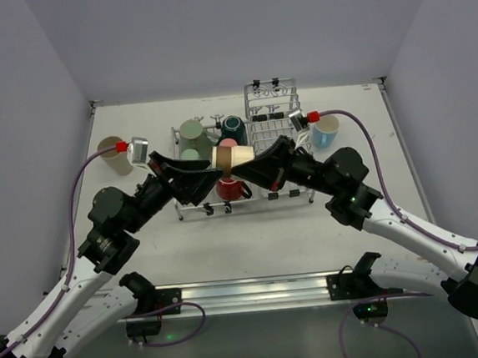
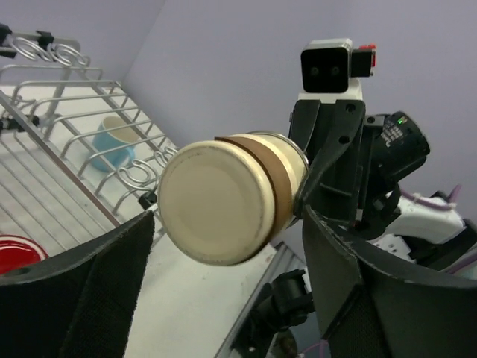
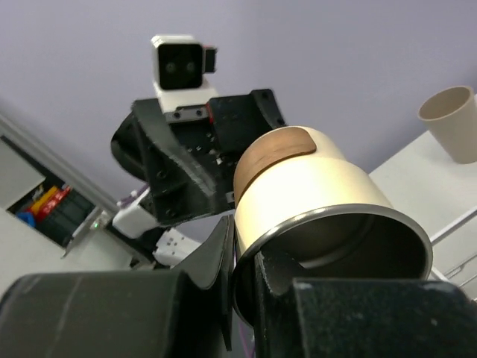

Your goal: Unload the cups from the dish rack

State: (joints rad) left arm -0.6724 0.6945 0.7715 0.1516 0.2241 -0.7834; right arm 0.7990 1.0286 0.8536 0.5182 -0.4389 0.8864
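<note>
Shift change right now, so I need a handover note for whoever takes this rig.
Right gripper: shut on the rim of the cream cup with brown band, held sideways above the dish rack.
Left gripper: open, fingers either side of that cup's base.
Done: beige cup and light blue mug stand on the table outside the rack.
Left: the held cup, plus at least sage green cup, dark teal cup, pink cup, red mug in the rack.

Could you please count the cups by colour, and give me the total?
sage green cup: 1
pale green cup: 1
dark teal cup: 1
pink cup: 1
red cup: 1
light blue mug: 1
beige cup: 1
cream cup with brown band: 1
Total: 8
</note>
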